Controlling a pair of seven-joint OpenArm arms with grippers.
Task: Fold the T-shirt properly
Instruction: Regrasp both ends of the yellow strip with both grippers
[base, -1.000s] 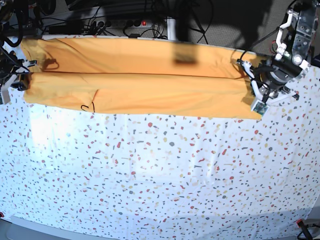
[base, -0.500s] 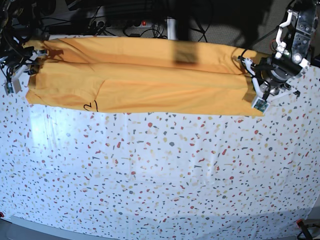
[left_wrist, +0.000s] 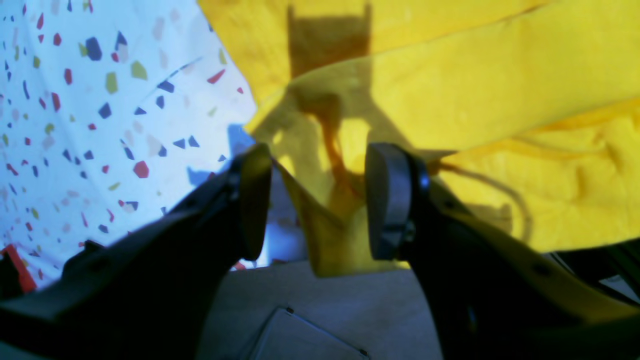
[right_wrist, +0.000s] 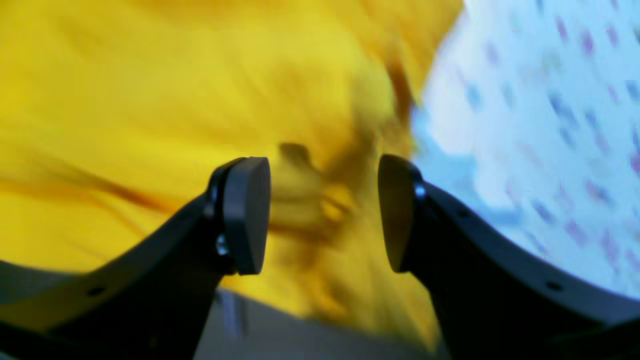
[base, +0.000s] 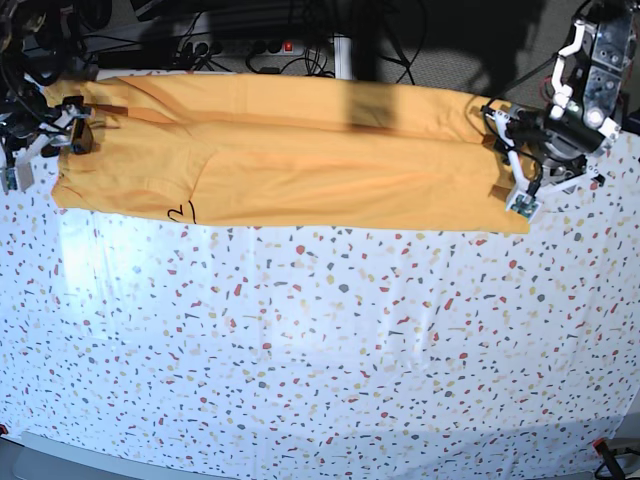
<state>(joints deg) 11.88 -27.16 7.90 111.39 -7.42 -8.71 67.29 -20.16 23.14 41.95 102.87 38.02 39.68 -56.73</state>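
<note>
The mustard-yellow T-shirt (base: 300, 160) lies as a long band along the far edge of the table, with a crease running along its length. Thin black lettering (base: 180, 212) shows near its front left edge. My left gripper (base: 512, 170) is at the shirt's right end; in the left wrist view it (left_wrist: 320, 200) is open, with a loose fabric corner (left_wrist: 327, 240) between the fingers, not pinched. My right gripper (base: 72, 135) is at the shirt's left end; in the right wrist view it (right_wrist: 322, 215) is open above blurred yellow fabric (right_wrist: 150, 100).
The table is covered by a white terrazzo-patterned cloth (base: 320, 340) in front of the shirt. Cables and a power strip (base: 250, 45) lie behind the table's far edge. A red clamp (base: 600, 447) sits at the front right corner.
The crease along the shirt has shifted toward the far edge at its left end. Both grippers have moved a little toward the far side at the shirt's ends.
</note>
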